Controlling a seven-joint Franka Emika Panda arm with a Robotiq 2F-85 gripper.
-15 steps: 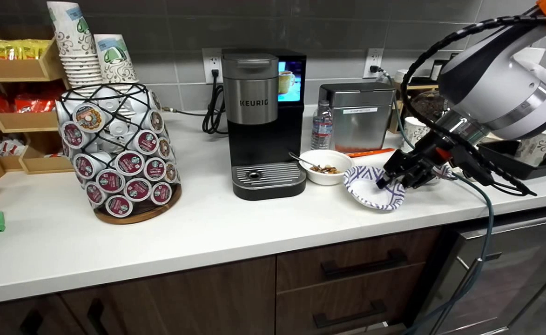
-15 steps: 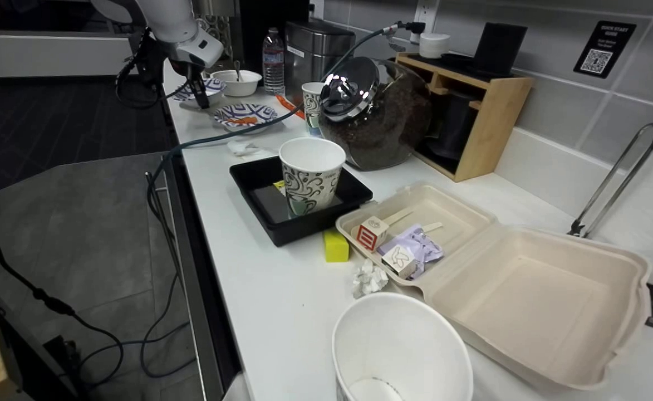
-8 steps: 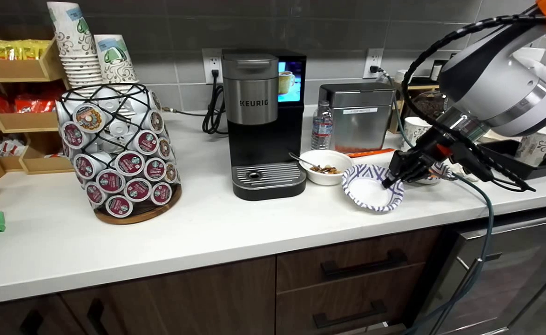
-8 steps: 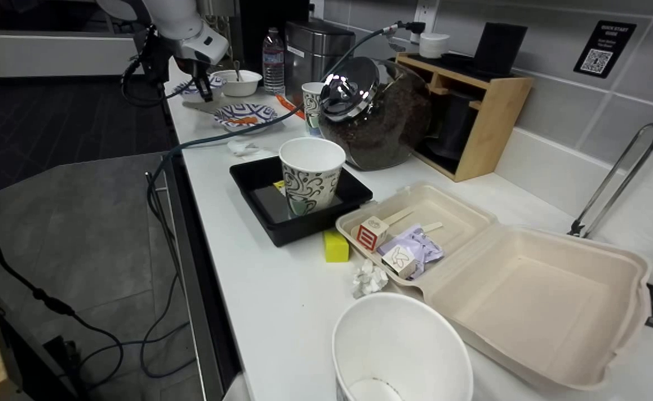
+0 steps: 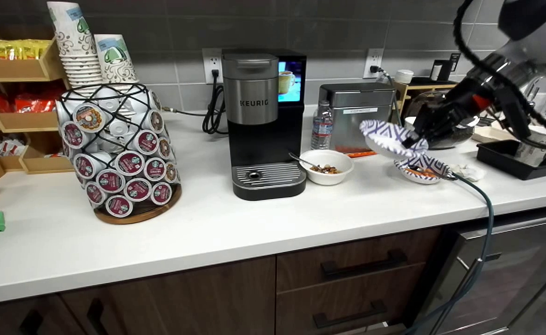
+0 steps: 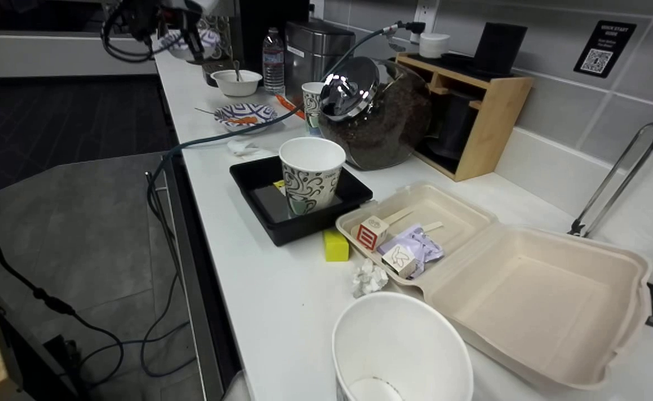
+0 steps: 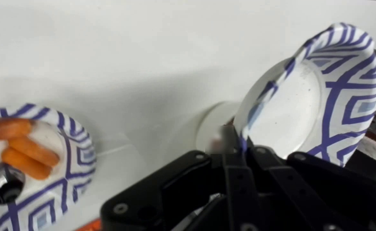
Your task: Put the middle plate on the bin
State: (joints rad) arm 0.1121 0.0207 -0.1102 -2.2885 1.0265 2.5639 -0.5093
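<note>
The coffee machine [image 5: 266,128] pairs brushed-looking metal with smooth plastic. The table [image 5: 207,228] beneath it is smooth and the tiles [image 5: 335,32] behind it softly glossy. Off to its side, the middle plate [image 5: 389,135] looks like smooth paper, the hand [image 7: 243,148] mostly matt.

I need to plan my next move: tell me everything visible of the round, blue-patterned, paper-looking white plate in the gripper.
The shallow round paper-looking white plate has a white, faintly specked centre and flared sides patterned with blue-violet geometric lines. The black two-finger gripper pinches its rim; nothing else visibly touches it. It hangs tilted, raised above the smooth white countertop.
</note>
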